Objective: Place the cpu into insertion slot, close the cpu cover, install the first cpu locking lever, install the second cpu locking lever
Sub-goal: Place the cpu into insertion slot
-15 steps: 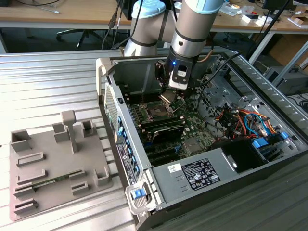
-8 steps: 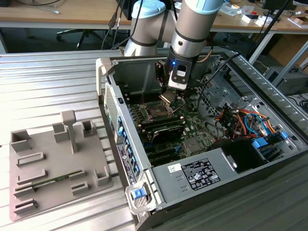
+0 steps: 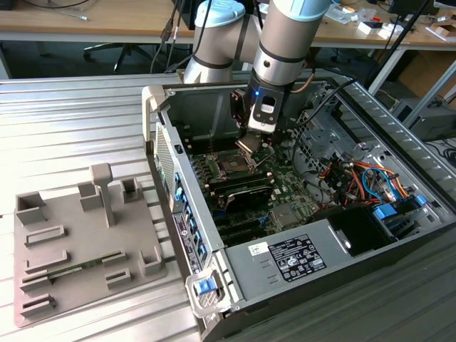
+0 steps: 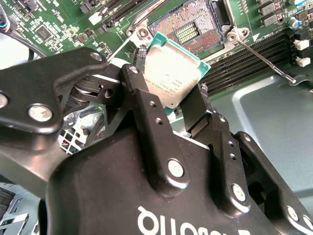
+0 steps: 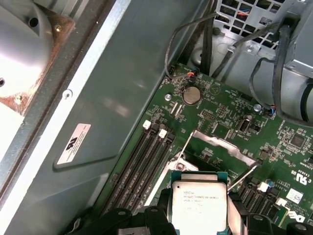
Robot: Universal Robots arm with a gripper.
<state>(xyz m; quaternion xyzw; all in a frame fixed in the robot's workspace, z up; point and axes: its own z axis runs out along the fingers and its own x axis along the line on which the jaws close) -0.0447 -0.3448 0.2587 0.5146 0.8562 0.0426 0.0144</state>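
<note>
My gripper hangs inside the open computer case, just above the green motherboard. It is shut on the cpu, a thin square chip with a dull silver face, gripped by two opposite edges between the black fingers. The insertion slot lies uncovered a short way beyond the chip, its contact field showing. In the first wrist view the cpu hovers in front of the raised cpu cover. Two thin locking levers stand unlatched beside it.
Black memory slots run beside the socket. The case's grey side wall and cable bundles close in around the board. A grey fixture plate lies on the table at the exterior view's left. The power supply sits at the case's near end.
</note>
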